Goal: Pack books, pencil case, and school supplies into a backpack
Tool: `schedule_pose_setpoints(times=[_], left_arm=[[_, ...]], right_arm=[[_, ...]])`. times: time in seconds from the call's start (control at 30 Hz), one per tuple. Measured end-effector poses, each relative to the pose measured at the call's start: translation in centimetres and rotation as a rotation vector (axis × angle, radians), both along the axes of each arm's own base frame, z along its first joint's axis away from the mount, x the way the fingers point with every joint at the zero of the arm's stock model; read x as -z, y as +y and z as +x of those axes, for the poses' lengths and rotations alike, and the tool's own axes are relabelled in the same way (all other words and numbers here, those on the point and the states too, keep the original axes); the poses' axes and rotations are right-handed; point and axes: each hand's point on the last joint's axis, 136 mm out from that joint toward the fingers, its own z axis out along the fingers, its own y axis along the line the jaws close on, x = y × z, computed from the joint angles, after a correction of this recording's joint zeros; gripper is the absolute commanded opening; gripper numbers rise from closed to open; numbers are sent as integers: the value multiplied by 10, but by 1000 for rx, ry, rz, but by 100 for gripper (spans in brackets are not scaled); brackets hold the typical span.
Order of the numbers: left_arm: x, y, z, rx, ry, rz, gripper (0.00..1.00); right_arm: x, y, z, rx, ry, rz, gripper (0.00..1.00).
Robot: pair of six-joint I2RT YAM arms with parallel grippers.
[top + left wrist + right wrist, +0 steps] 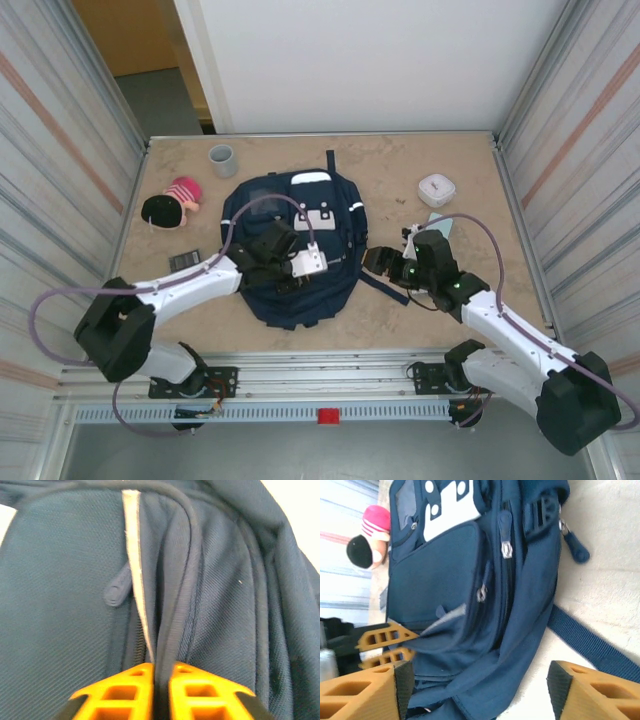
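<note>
Pinching the backpack [322,296] at mid-table.
The left wrist view shows the left gripper [161,672] clenched on a fabric ridge beside a white stripe [134,560], a detail too small from above. The right wrist view shows the right gripper [480,682] spread wide at the backpack's side, seemingly touching nothing.

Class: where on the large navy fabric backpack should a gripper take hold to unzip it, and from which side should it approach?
Probably the navy zip pull tab hanging off the backpack's right edge: it lies loose on the table, clear of the fabric. Come from the right with the right gripper, whose jaws stand open.
</note>
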Motion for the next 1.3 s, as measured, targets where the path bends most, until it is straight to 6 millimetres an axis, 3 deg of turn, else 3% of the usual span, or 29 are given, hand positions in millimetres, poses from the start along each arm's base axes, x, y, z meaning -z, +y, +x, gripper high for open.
schedule_pose_setpoints(times=[0.13,0.23,0.43,0.57,0.67,0.8,0.87,0.97,1.07,1.2,1.3], left_arm=[[-57,-6,21,-118,-62,-138,0],[-88,-9,37,-187,-89,-217,0],[-107,-3,48,-274,-67,-271,0],[-112,-3,51,-306,-56,-295,0],[-112,-3,50,-323,-36,-311,0],[-119,-3,53,-336,-29,-321,0],[-126,0,57,-334,-28,-320,0],[-132,5,61,-311,-13,-297,0],[-131,8,61,-255,15,-261,0],[-132,12,60,-166,17,-238,0],[-136,16,60,-91,-5,-241,0]], right_arm=[[10,4,-13,19,33,95,96],[6,14,-23,-3,38,142,99],[-4,58,-46,-139,41,206,99],[-4,77,-45,-175,50,238,96],[-5,90,-40,-188,59,257,58],[3,93,-30,-158,79,222,16],[14,90,-28,-137,107,182,7],[29,88,-26,-117,126,123,4],[34,93,-28,-129,122,94,7],[29,98,-30,-162,90,49,45],[22,96,-34,-211,42,-11,51]])
